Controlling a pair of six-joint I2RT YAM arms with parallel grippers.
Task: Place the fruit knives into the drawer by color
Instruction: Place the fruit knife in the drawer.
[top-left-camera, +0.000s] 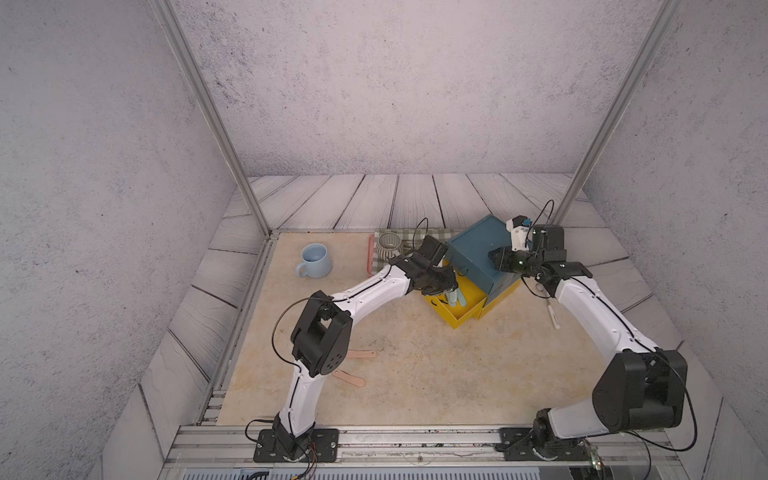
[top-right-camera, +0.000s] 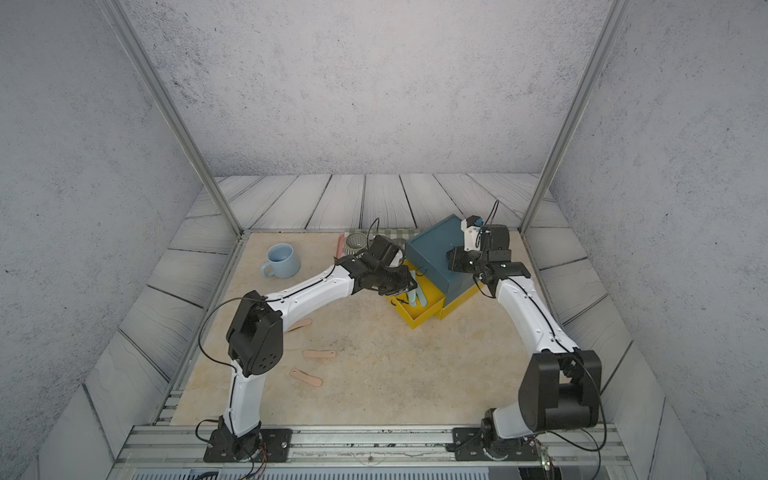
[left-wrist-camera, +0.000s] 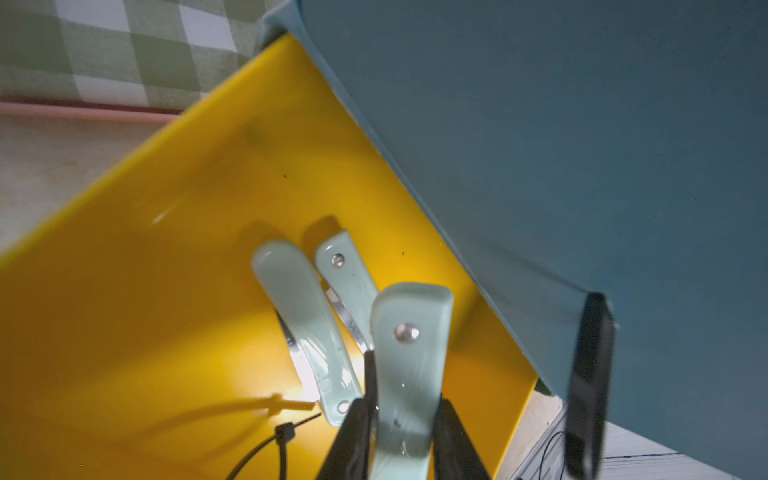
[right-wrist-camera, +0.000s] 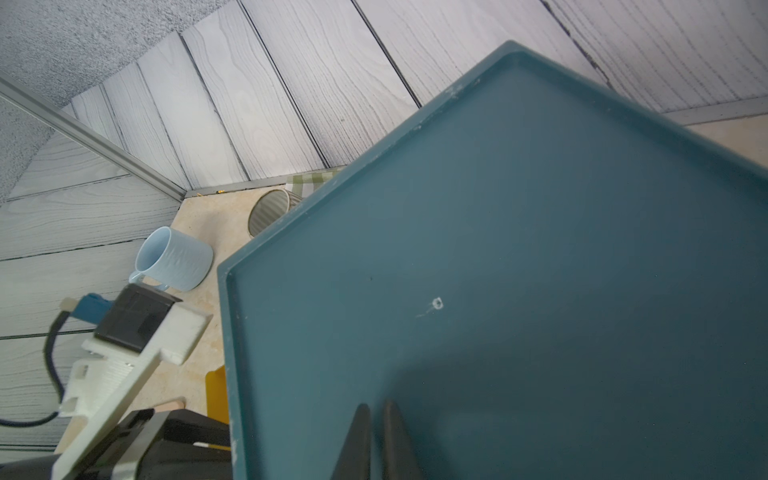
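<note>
On the counter (top-right-camera: 395, 374) lay salmon pink knives (top-right-camera: 319, 354). The left claw (left-wrist-camera: 405, 399) pinched a pale teal knife (left-wrist-camera: 409, 332) over the open yellow drawer (left-wrist-camera: 166, 291), where two teal knives (left-wrist-camera: 299, 307) lay. The right claw (right-wrist-camera: 376, 409), closed and empty, was close over the chest (right-wrist-camera: 498, 249).

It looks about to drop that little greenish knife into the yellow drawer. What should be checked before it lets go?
1. Drawer open: ok; the yellow drawer is pulled out below the held knife.
2. Colour match: ok; the held knife is pale teal, like the two knives lying inside.
3. Grip: ok; the left gripper is shut on it.
4. Bare drawer floor to land on: ok.
5. Chest steadied: cannot tell; the right gripper, shut, is over the chest top, contact unclear.
6. All knives sorted: not ok; pink knives lie on the table.
</note>
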